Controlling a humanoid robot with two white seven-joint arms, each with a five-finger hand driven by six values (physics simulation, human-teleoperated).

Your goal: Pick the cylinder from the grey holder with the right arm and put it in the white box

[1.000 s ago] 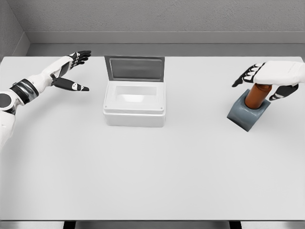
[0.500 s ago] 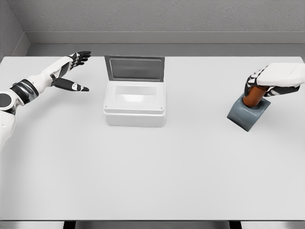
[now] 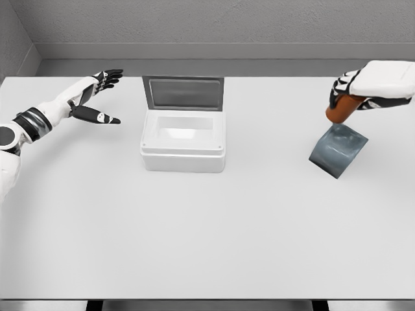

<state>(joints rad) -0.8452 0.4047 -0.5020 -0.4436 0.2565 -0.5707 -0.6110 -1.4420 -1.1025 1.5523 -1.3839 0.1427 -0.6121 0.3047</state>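
One hand is doing the work: the right hand point(image 3: 363, 91), up at the far right, has its fingers wrapped tight around the brown cylinder point(image 3: 340, 109), whose lower end pokes out below the palm, tilted down and to the left. That end sits just above the upper rim of the grey holder point(image 3: 337, 149); whether it is fully free of the socket or only touching the lip I can't say from this angle. The holder itself lies tipped on the white surface point(image 3: 207, 227), its open mouth looking empty.

So the pick looks made and the lift is the step in hand. Next comes the carry, and it's a long one: the white box point(image 3: 183, 142) stands well apart to the left, around the middle of the surface, with its lid point(image 3: 183, 92) propped open at the far side and the bright cavity facing up. My read is that the cylinder needs clear height over the holder rim first, then a sweep leftward, keeping it above the near wall and clear of the raised lid, before lowering and letting go.

Far left, the left hand point(image 3: 97, 97) hovers with fingers spread, holding nothing, near the box but apart from it.
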